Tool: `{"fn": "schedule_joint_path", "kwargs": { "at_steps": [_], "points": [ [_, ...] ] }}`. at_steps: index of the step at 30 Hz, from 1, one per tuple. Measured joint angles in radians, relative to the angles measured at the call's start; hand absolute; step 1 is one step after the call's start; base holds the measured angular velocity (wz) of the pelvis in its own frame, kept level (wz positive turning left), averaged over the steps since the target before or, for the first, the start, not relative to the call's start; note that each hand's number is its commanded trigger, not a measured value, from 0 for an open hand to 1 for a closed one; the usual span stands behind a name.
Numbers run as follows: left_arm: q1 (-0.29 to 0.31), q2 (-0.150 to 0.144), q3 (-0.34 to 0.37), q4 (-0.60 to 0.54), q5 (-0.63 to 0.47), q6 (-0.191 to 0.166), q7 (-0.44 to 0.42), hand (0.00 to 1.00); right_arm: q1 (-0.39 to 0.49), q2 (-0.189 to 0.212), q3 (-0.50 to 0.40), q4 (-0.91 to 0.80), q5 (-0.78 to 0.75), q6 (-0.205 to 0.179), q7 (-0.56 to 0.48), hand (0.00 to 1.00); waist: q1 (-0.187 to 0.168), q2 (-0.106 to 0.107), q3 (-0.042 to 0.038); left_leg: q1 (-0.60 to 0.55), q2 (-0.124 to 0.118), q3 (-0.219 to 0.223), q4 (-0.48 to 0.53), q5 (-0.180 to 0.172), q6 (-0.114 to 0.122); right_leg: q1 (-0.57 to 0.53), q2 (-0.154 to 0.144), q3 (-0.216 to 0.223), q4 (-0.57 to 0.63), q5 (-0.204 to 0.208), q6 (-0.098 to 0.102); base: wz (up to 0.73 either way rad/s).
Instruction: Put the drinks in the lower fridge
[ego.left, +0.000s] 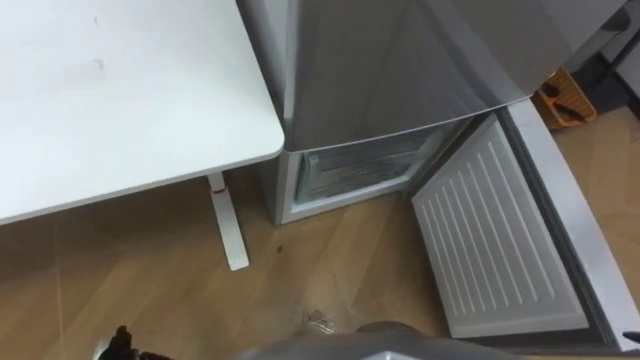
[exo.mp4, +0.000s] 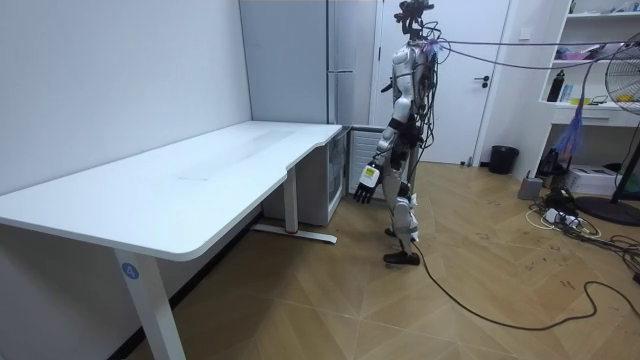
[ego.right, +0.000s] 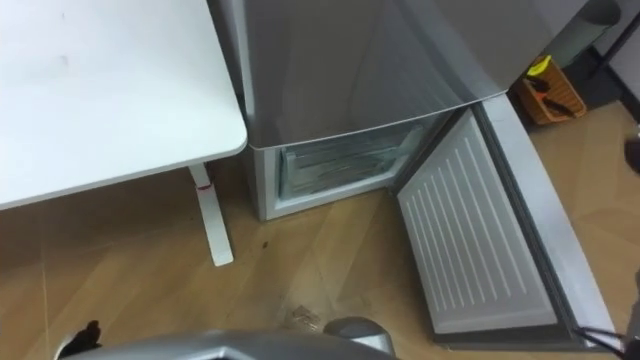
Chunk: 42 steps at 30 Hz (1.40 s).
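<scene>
The grey fridge stands straight ahead of me, beside the white table. Its lower door is swung wide open to my right, showing its ribbed white inner side. Inside the lower compartment sits a clear drawer. In the room view I stand upright in front of the fridge, about a step from it. My left hand hangs at my side with straight fingers and holds nothing. A dark tip of that hand shows at the bottom left of the eye views.
The white table fills the left, with its leg and foot on the wooden floor close to the fridge. An orange box lies on the floor beyond the open door. Shelves and a fan stand at the room view's right.
</scene>
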Motion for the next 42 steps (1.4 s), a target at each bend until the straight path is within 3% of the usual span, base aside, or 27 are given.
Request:
{"fn": "schedule_joint_path", "kwargs": {
  "at_steps": [5,13,20,28,32,42],
  "points": [
    [-0.001,0.000,0.045,0.000,0.002,0.000,-0.001,0.00,-0.027,-0.024,-0.049,0.234,0.104,0.005,0.024,0.00,-0.023,0.004,-0.0029,0.002,0.000,-0.004,-0.008,0.000,0.000,0.002,0.002,-0.001,-0.004,0.000,0.000,0.00],
    [-0.005,0.000,0.052,-0.005,0.013,0.043,-0.005,0.00,-0.032,-0.042,-0.084,0.470,0.355,0.024,0.044,0.00,-0.025,0.006,-0.0031,0.002,-0.001,-0.005,-0.010,0.000,0.000,0.001,0.003,0.000,-0.006,0.000,0.000,0.00],
    [-0.008,0.001,0.050,-0.006,0.022,0.044,-0.014,0.00,-0.041,-0.041,-0.081,0.682,0.487,0.024,0.067,0.00,-0.014,0.018,-0.0052,0.003,-0.001,-0.011,-0.009,0.000,0.000,0.004,0.003,-0.004,-0.006,0.000,0.000,0.01],
    [-0.031,0.000,0.047,0.013,0.040,0.045,-0.023,0.00,0.001,0.019,-0.062,0.714,0.513,0.024,0.103,0.00,0.012,0.033,0.0000,0.021,0.000,-0.005,-0.011,0.000,-0.001,0.018,0.006,0.003,-0.005,0.001,-0.001,-0.02],
    [-0.030,-0.005,0.045,0.022,0.040,0.049,-0.023,0.00,0.010,0.064,-0.046,0.718,0.542,0.027,0.132,0.00,0.016,0.045,-0.0058,0.019,0.002,-0.009,-0.012,0.000,-0.001,0.018,0.008,0.001,-0.006,0.002,-0.003,0.00],
    [-0.023,-0.005,0.048,0.020,0.046,0.050,-0.022,0.00,0.014,0.065,-0.023,0.722,0.548,0.035,0.164,0.00,0.022,0.055,-0.0061,0.020,0.002,-0.011,-0.009,0.000,-0.002,0.019,0.007,0.001,-0.005,0.002,-0.003,0.00]
  ]
}}
